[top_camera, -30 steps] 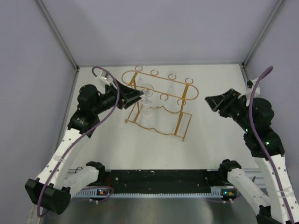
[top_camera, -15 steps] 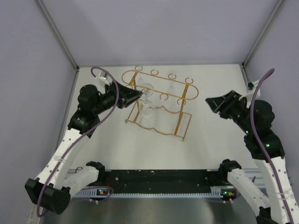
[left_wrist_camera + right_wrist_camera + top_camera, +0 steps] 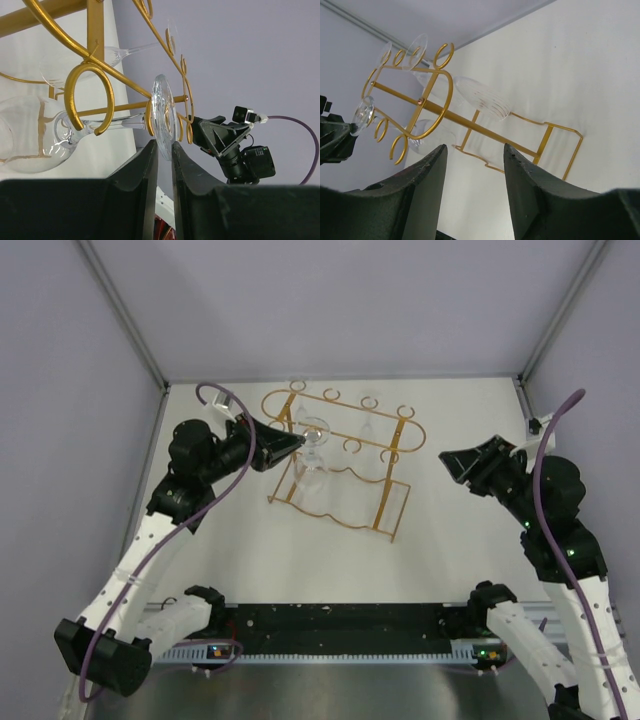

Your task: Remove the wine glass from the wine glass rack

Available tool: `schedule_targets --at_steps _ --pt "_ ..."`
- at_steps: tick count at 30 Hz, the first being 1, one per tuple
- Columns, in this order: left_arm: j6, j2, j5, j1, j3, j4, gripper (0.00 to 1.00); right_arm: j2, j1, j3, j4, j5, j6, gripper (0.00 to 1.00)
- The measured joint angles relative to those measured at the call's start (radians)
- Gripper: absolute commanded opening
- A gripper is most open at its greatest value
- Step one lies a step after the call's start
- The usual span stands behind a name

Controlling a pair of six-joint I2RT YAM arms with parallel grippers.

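Left pincer [image 3: 164, 150] pinches the foot of the wine glass [image 3: 161, 112], rim between the jaws.

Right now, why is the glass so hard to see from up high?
Top view: the glass is clear and small, almost fading into the white table. Left wrist view: it's sharper and glinting; the near end effector fingers are dark and soft. Right wrist view: even light, faint shadows.

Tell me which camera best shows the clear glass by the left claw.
The left wrist view: the clear stemmed wine glass fills it, bowl, stem and foot, close to the left gripper. The top view shows it small and faint in the gold wire rack; the right wrist view catches mainly its foot.
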Motion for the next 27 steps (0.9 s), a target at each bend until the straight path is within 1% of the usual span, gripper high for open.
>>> schedule_targets --at_steps 2,4,5,6,21,27 --pt "-0.001 0.002 0.001 0.000 0.000 -0.001 0.11 -0.001 0.000 0.000 0.002 0.000 0.000 0.49" --pt "-0.001 0.005 0.001 -0.001 0.001 -0.001 0.08 -0.001 0.000 0.000 0.003 0.000 0.000 0.49" --pt "0.001 0.006 -0.003 -0.001 0.003 0.000 0.03 -0.001 0.000 0.000 0.003 0.000 0.000 0.49" --pt "0.000 0.008 -0.002 -0.001 0.005 0.000 0.00 -0.001 0.000 -0.002 0.004 0.000 0.000 0.49" --pt "-0.002 0.018 0.002 -0.002 0.014 -0.008 0.00 -0.016 0.000 -0.021 0.011 -0.002 0.006 0.48" --pt "-0.014 0.016 0.026 -0.002 0.014 -0.011 0.00 -0.019 0.000 -0.026 0.011 -0.007 0.014 0.47"
